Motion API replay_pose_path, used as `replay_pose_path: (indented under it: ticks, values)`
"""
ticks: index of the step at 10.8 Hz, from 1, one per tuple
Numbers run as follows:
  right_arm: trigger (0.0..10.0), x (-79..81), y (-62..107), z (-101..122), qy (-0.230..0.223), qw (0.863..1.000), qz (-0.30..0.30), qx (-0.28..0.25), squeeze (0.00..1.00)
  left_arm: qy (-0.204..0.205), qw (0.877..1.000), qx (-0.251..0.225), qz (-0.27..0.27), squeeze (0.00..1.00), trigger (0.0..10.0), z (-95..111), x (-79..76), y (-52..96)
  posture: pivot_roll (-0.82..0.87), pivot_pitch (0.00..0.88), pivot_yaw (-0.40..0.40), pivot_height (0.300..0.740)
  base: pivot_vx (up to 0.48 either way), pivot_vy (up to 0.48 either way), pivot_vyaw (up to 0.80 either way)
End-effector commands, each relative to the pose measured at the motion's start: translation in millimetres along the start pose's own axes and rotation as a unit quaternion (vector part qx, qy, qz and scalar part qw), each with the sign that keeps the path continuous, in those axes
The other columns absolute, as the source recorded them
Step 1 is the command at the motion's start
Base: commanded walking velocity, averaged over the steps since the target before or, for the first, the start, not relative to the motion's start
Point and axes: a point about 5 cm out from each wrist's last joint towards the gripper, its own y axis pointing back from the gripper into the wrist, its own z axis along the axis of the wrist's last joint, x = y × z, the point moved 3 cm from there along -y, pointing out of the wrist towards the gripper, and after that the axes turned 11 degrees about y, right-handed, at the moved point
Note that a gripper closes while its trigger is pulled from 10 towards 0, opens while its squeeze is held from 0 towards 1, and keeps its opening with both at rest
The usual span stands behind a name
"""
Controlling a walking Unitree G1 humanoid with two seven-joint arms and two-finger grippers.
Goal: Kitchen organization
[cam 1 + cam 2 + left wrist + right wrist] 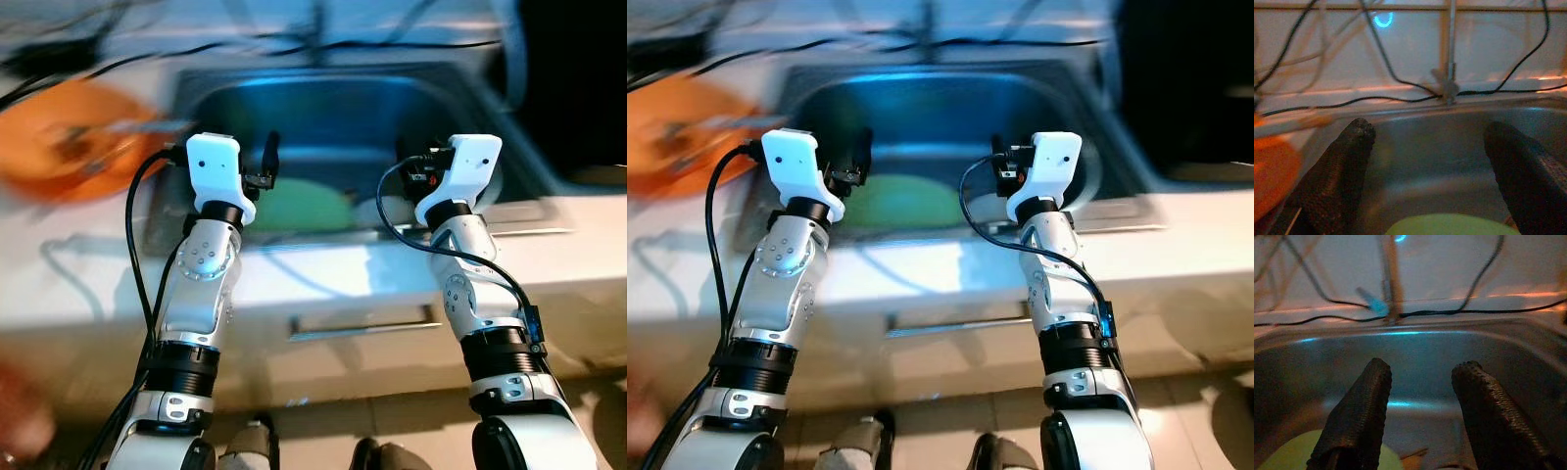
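Steel sink (431,93) holds a green plate (309,208); left pincer (1430,161) wide, right pincer (1422,406) narrower, both empty.

The two eye views look forward and down from the robot's head onto the steel sink (343,108), from behind both raised arms, and the two show the same scene from slightly shifted positions, both blurred. Each wrist view sits low and close over the near rim of the sink, looking between its own two black fingers (1337,181) across the basin toward the faucet (1450,63) and the wall behind the sink. All four views share the sink basin with the green plate (309,208) lying in it.
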Motion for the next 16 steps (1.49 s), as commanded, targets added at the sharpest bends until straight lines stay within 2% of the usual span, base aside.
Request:
replay_pose_path:
  ticks: [1,5,12,13,14,16]
  values:
    - [10.0,-0.6,-1.5,1,0.001,1.0,0.0,0.003,0.0,-0.001,1.0,-0.003,-0.001,0.0,10.0,3,-0.8,0.0,0.04,0.169,-0.008,0.74,0.0,0.0,0.8]
    - [10.0,-2.3,0.1,-3,0.003,1.0,-0.003,0.01,0.0,0.0,1.0,0.003,-0.006,0.0,10.0,0,-3.3,0.7,0.04,0.174,-0.008,0.74,0.0,0.0,0.8]
    - [10.0,-0.7,0.8,-7,-0.003,1.0,-0.001,0.02,0.0,0.003,1.0,0.008,-0.013,0.0,10.0,-2,-6.4,2.6,0.04,0.173,-0.012,0.74,0.0,0.0,0.0]
    - [10.0,-0.5,0.8,-8,-0.004,1.0,0.0,0.021,0.0,-0.02,1.0,0.0,-0.023,0.0,10.0,4,-10.1,2.7,0.05,0.171,-0.014,0.74,0.0,0.0,0.0]
    - [10.0,-0.1,0.8,-8,-0.006,1.0,0.001,0.021,0.0,-0.074,0.996,-0.008,-0.048,0.0,10.0,11,-17.2,2.6,0.05,0.17,-0.015,0.74,0.0,0.0,0.0]
    - [10.0,1.2,0.8,-8,-0.009,1.0,0.003,0.022,0.0,-0.145,0.986,-0.02,-0.078,0.0,10.0,18,-24.8,4.0,0.05,0.172,-0.015,0.74,0.0,0.0,0.0]
